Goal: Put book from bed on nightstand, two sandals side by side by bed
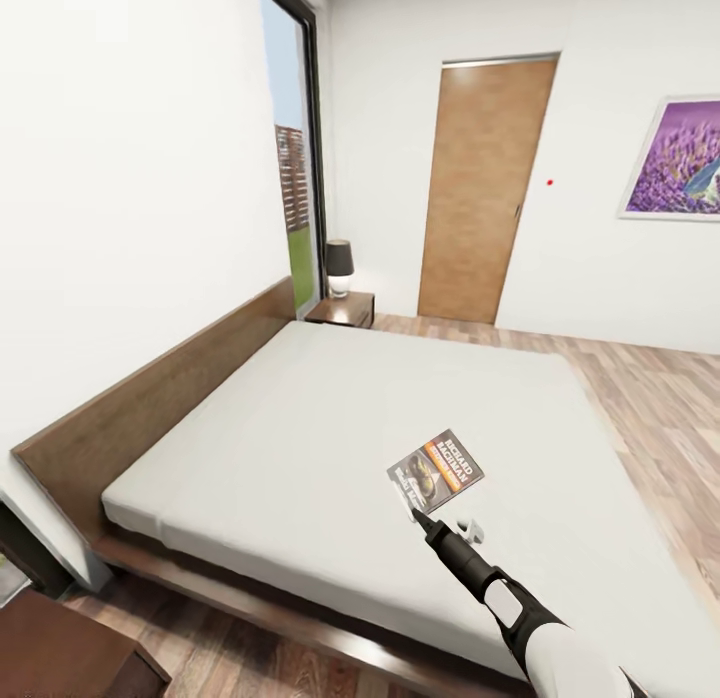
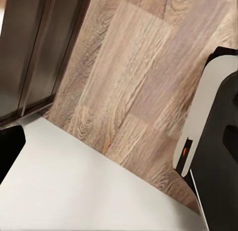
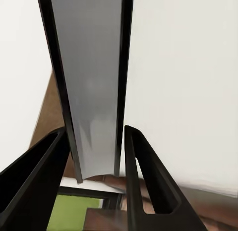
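Head view: right gripper (image 1: 416,510) at the book's (image 1: 436,469) near-left corner above the bed (image 1: 300,428), jaws narrow around its edge, far-left nightstand (image 1: 345,308) well apart.

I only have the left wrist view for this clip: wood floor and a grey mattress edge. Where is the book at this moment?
Observer: In the head view the book is over the near part of the bed, with the right gripper at its near corner.
Operator: Is it actually gripped?
Observer: It looks so. In the right wrist view the book stands edge-on between the two fingers, and both appear to touch its covers.
Operator: Any nightstand in sight for the drop?
Observer: Yes. The nightstand stands at the far end of the headboard, by the window, with a lamp on top.
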{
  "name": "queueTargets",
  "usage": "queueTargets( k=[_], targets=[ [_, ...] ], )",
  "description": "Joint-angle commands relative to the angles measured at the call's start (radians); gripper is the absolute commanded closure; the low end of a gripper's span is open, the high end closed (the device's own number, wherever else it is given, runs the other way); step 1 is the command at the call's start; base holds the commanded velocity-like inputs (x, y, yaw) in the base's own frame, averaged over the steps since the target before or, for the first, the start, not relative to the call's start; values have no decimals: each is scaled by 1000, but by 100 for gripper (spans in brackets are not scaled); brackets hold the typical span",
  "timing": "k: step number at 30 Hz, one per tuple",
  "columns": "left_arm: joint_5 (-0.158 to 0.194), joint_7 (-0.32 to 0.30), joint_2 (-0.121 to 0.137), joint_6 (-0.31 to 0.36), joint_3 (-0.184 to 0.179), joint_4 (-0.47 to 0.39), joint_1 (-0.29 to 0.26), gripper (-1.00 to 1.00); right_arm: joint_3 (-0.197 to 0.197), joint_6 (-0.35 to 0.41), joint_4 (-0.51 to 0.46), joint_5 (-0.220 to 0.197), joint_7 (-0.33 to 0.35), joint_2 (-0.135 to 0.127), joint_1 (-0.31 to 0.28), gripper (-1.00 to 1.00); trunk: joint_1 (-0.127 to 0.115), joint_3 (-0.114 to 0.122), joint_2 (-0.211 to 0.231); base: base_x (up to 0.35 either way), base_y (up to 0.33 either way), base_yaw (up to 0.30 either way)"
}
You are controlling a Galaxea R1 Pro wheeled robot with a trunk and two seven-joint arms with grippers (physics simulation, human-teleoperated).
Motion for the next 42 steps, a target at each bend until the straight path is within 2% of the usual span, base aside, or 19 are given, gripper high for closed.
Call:
queueTargets(
  k=[1, 11, 42],
  targets=[
    [8, 5, 0, 1, -9, -2, 0, -100, -8, 4, -2, 7, 4, 1, -1, 100, 1, -1, -2, 72, -190, 200],
    [8, 4, 0, 1, -9, -2, 0, -100, -7, 4, -2, 7, 4, 1, -1, 100, 1, 12, -2, 35, -89, 198],
    [8, 4, -4, 1, -9, -2, 0, -100, -6, 2, -1, 8, 4, 2, -1, 100, 1, 53, -2, 2, -4, 175]
  ],
)
